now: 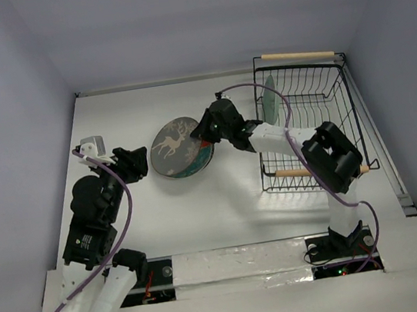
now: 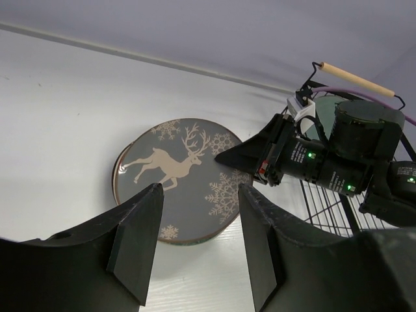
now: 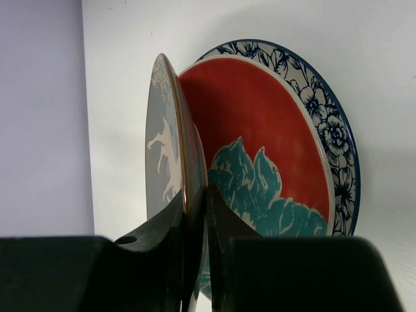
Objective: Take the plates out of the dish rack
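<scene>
— Where's the right pincer (image 3: 195, 218)?

— Pressed onto the rim of the reindeer plate (image 1: 175, 147), one finger on each face. It grips the edge that faces the dish rack (image 1: 343, 102).

— And where does that plate sit?

— About midway across the surface (image 1: 224, 208), nearer the far edge than the near one, left of the rack. It's on top of a stack: under it a red plate (image 3: 260, 123) with a teal flower, and under that a white plate (image 3: 331, 130) with a blue floral border.

— Lying flat?

— No. From the right wrist it stands off the red plate at an angle, with a gap on the pincer's side. Whether its far rim touches the stack, I can't tell.

— The left pincer (image 2: 200, 195)?

— Spread, nothing between its fingers. It hangs just off the stack's left side, pointing at the reindeer plate without touching it.

— What about the rack?

— Against the right edge, reaching toward the far right corner, a wooden handle at each end. One mint plate (image 1: 269, 98) stands upright in it, along its left side.
</scene>
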`<state>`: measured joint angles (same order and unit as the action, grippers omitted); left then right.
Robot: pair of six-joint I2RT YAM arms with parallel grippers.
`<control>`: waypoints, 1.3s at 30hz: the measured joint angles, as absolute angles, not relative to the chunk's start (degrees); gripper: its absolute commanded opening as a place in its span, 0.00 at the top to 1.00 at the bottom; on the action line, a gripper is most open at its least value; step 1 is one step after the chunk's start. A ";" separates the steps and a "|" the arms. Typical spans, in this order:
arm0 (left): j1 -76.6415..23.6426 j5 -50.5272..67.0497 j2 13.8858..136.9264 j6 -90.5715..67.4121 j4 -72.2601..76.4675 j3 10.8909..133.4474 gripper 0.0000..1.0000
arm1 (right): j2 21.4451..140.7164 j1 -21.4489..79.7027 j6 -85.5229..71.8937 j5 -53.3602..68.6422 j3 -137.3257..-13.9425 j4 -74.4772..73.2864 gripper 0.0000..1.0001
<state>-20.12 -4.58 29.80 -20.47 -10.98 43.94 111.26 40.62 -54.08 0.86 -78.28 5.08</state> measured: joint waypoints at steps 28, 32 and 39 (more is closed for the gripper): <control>-20.12 -4.56 28.58 -20.49 -10.98 43.83 0.53 | 112.42 47.31 -32.75 -23.16 -92.53 -25.47 0.04; -20.12 -4.56 28.58 -20.49 -10.98 43.83 0.53 | 111.59 47.35 -29.47 -26.04 -92.60 -27.86 0.83; -20.12 -4.36 28.58 -20.58 -10.96 43.83 0.82 | 96.95 46.41 -24.84 -33.54 -87.55 -27.57 1.00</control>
